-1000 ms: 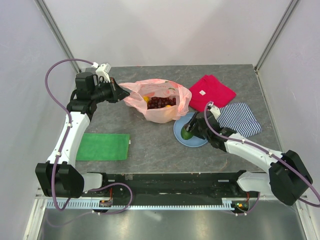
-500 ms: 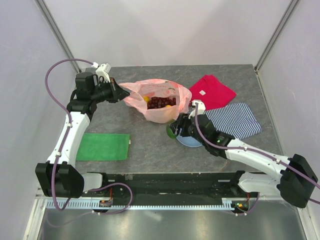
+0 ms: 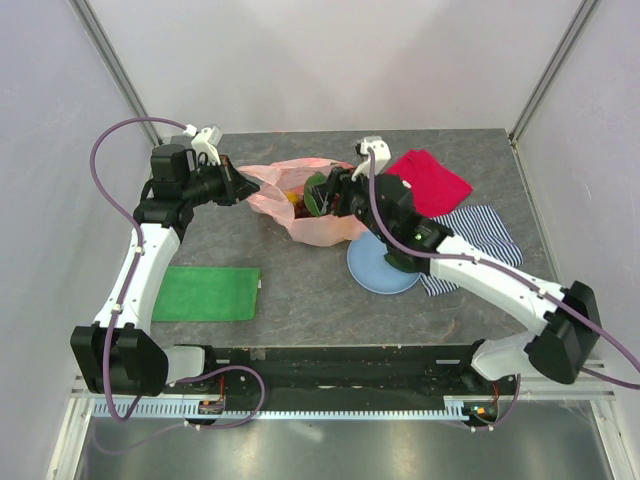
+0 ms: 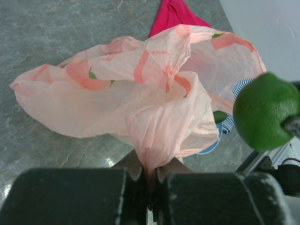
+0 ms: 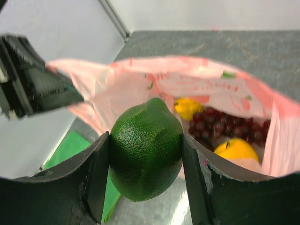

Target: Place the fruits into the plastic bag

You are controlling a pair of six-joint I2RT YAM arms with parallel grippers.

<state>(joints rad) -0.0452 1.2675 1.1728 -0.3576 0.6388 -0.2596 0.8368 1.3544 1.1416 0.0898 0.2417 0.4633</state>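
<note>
Between the 2 fingers of the right claw [image 3: 325, 192] sits the round green lime [image 5: 146, 150], gripped, just over the open mouth of the thin translucent pink plastic bag [image 4: 140, 89]. Beyond claw, inside bag: dark red grape bunch [image 5: 225, 124] & yellow-orange citrus [image 5: 236, 150]. Opp. side, left claw [image 4: 149, 168] pinches bag's rim.

**Left wrist view.** A gathered fold of the pink plastic bag [image 4: 140, 93] is pinched between the closed fingers of the left gripper [image 4: 149, 171] at the lower edge. The bag is spread, crumpled, over the grey table [image 4: 61, 28]. A green lime [image 4: 265, 112] is seen at the right, beside the bag's far rim. A red cloth [image 4: 176, 14] is partly hidden behind the bag.
</note>
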